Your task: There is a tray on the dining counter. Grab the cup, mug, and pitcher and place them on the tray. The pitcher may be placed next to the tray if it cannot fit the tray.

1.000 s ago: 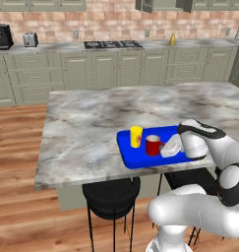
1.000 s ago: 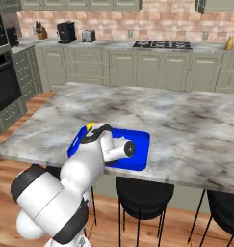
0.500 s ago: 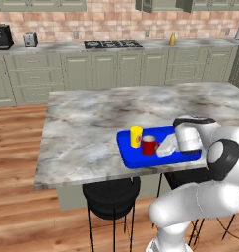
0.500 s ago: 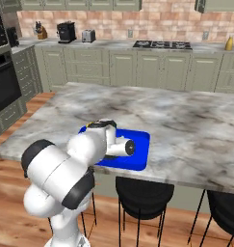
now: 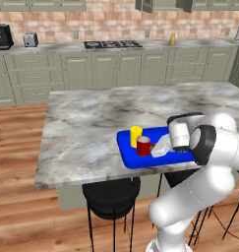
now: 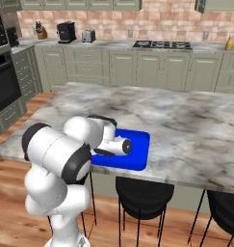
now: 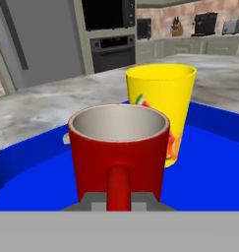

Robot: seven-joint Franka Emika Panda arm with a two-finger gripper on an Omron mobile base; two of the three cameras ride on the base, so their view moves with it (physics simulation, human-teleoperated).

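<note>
The red mug [image 7: 118, 142] stands on the blue tray [image 7: 209, 162], its handle facing the hand. My gripper [image 7: 118, 199] is shut on that handle, one finger on each side. Right behind the mug stands the yellow cup [image 7: 163, 98], also on the tray. In the left base view the cup [image 5: 135, 135] and mug [image 5: 143, 146] sit at the left end of the tray [image 5: 131, 158], with my gripper [image 5: 158, 147] reaching in from the right. The tray [image 6: 137, 144] lies near the front edge of the dining counter [image 5: 86, 128]. The mustard pitcher [image 5: 172, 39] stands far back on the wall counter, right of the stove.
Black stools [image 5: 111, 192] stand under the dining counter's front edge. The gas stove [image 5: 112, 44] is on the wall counter, a coffee machine [image 5: 2, 37] and toaster [image 5: 30, 39] at its left end. Wood floor runs between island and cabinets.
The arm's elbow has swung up and round, and the hand with the mug has edged a little left toward the cup. Cup and tray have stayed put.
</note>
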